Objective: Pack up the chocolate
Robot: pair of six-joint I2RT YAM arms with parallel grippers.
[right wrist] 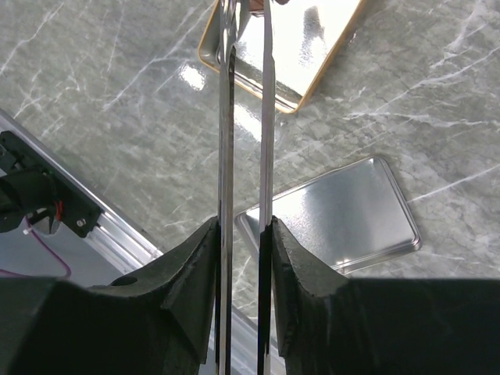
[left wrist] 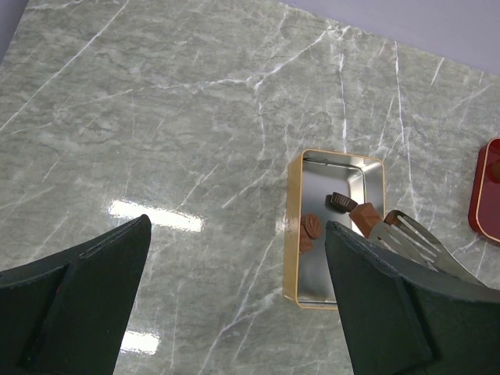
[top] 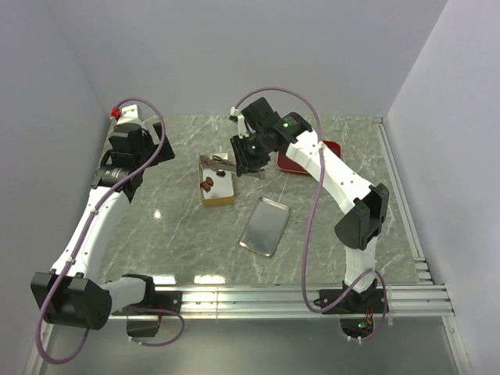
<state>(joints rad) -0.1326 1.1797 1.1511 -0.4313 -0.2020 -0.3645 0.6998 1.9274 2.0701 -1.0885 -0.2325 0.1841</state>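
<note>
The gold tin (top: pixel 218 195) stands open on the marble and also shows in the left wrist view (left wrist: pixel 294 234). Three chocolates lie in it: a round brown one (left wrist: pixel 310 227), another brown one and a dark cup-shaped one (left wrist: pixel 338 201). My right gripper (top: pixel 251 156) is shut on metal tongs (top: pixel 222 162). The tongs (left wrist: pixel 410 237) reach over the tin's right side with a reddish-brown chocolate (left wrist: pixel 364 216) at their tips. In the right wrist view the tongs' arms (right wrist: pixel 226 117) run up between my fingers (right wrist: pixel 195 266) toward the tin (right wrist: pixel 312 78). My left gripper (left wrist: pixel 234 305) is open and empty, left of the tin.
A silver lid (top: pixel 265 225) lies face down in front of the tin and also shows in the right wrist view (right wrist: pixel 336 211). A red tray (top: pixel 301 160) sits behind the right arm, its edge visible in the left wrist view (left wrist: pixel 488 191). A metal rail runs along the near edge (top: pixel 312 295).
</note>
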